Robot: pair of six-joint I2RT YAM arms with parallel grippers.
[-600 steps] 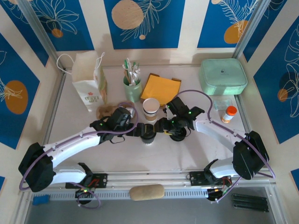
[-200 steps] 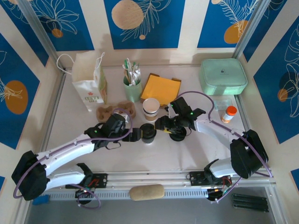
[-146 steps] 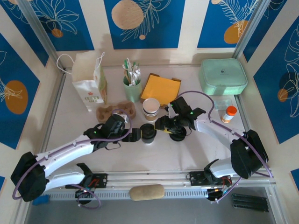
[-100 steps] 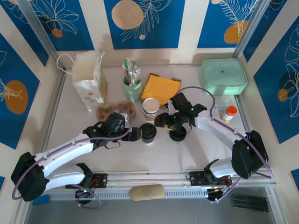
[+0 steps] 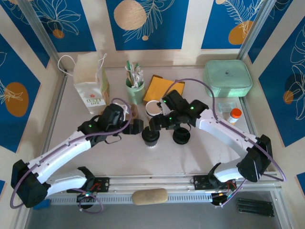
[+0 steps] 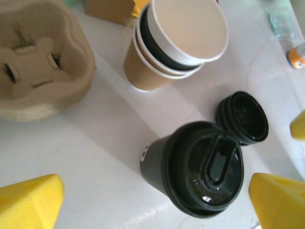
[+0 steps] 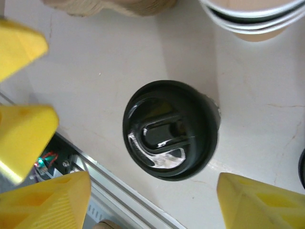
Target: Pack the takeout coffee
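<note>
You've got the takeout coffee (image 5: 150, 137) upright at mid-table, black lid (image 7: 170, 130) seated on it. The bit of wall visible under the lid is dark w/ a small white mark.

The left gripper (image 6: 156, 188) is released: yellow fingers (image 6: 33, 202) spread wide, cup ahead of them, no contact. The right gripper (image 7: 153, 181) hangs over the lid from the opp. side, jaws apart, nothing in them, both pads clear of the lid's rim. In the top view the two grippers sit nose to nose over the cup, so room btw them is tight.

Behind the cup it's crowded:
- stack of kraft cups (image 6: 167, 52), open mouths up
- pulp carrier (image 6: 43, 62) on the left-arm side of the stack, table showing btw them
- spare black lids (image 6: 242, 117) just beside the cup on the right-arm side; the top view shows a strip of table btw

Your free room is the near side: bare table (image 5: 157, 160) from the cup down to the front rail (image 5: 152, 180).

The far row runs along the back edge: paper bag (image 5: 90, 86), mint cup of utensils (image 5: 135, 90), orange flat pack (image 5: 162, 88), mint box (image 5: 228, 78). An orange-capped bottle (image 5: 234, 116) stands near the right side rail.
</note>
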